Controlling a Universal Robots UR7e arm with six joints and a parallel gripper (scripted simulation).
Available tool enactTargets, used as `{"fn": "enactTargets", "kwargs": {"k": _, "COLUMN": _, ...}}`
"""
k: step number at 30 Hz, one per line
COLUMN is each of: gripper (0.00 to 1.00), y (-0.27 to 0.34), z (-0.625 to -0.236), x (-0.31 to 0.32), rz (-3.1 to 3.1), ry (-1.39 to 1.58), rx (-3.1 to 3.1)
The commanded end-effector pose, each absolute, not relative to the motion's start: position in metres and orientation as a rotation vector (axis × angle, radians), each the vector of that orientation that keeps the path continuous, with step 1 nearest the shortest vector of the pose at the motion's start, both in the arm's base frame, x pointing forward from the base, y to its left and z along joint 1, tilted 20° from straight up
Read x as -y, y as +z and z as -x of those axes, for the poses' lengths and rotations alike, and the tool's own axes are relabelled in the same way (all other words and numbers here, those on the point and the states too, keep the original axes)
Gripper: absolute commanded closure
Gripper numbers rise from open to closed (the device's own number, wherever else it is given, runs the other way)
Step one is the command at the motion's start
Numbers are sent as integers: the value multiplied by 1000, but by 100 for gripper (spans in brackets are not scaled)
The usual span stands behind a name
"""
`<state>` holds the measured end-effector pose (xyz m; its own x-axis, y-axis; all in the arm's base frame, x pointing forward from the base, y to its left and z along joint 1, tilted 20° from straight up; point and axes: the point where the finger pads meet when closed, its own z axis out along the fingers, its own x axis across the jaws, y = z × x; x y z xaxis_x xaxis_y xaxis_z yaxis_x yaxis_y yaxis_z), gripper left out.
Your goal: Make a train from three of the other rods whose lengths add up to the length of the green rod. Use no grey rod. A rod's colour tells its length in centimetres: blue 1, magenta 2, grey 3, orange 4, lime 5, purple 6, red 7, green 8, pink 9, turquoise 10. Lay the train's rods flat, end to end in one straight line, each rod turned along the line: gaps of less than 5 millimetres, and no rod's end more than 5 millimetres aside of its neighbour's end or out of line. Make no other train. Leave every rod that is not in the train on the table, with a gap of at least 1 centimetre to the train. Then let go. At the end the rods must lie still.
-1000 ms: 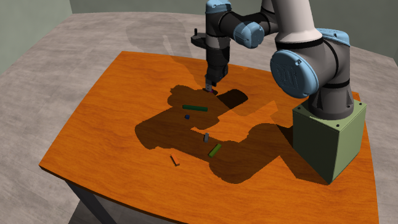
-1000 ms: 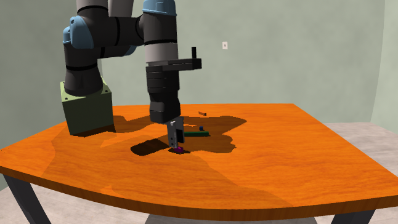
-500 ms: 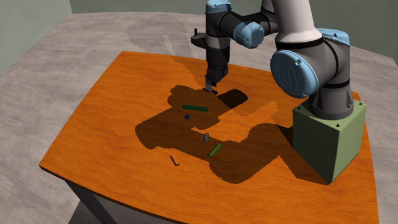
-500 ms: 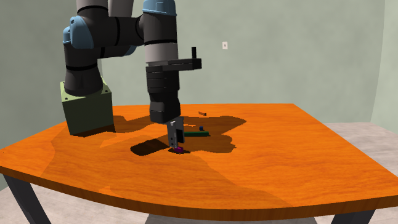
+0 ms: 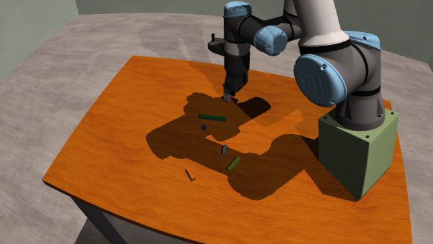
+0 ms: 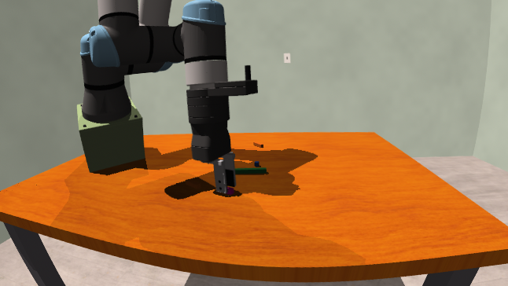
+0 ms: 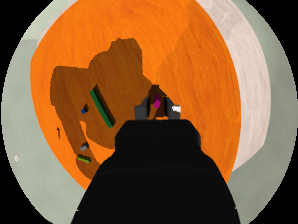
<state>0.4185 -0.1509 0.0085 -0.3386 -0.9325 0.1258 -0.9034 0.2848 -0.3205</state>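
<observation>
From the left in the top view, there's the orange rod (image 5: 190, 174) (image 6: 258, 144) (image 7: 58, 133), blue (image 5: 204, 127) (image 6: 256, 163) (image 7: 84, 109) just beside green (image 5: 212, 117) (image 6: 252, 171) (image 7: 102, 107), then grey (image 5: 224, 149) (image 7: 84, 146) near lime (image 5: 234, 163) (image 7: 83, 159). And the gripper (image 5: 228, 98) (image 6: 226, 189) (image 7: 157, 103), about half open, straddles magenta (image 5: 230, 98) (image 6: 230, 191) (image 7: 157, 103) down low, gripping nothing!

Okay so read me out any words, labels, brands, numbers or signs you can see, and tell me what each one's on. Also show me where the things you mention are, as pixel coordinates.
No readable text anywhere.
Round blue joint cap (image 5: 320, 80): faint marks, too unclear to read.
Wall plate (image 6: 287, 58): a small dark mark, too small to make out.
Rods: no lettering that I can see.
</observation>
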Motion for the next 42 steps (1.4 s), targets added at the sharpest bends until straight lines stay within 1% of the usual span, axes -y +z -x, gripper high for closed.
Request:
{"fn": "enactTargets", "kwargs": {"k": 1, "gripper": 46, "y": 6, "z": -420, "x": 152, "rz": 1754, "ry": -520, "rx": -2447}}
{"fn": "enactTargets", "kwargs": {"k": 42, "gripper": 46, "y": 2, "z": -421, "x": 153, "rz": 1754, "ry": -520, "rx": -2447}}
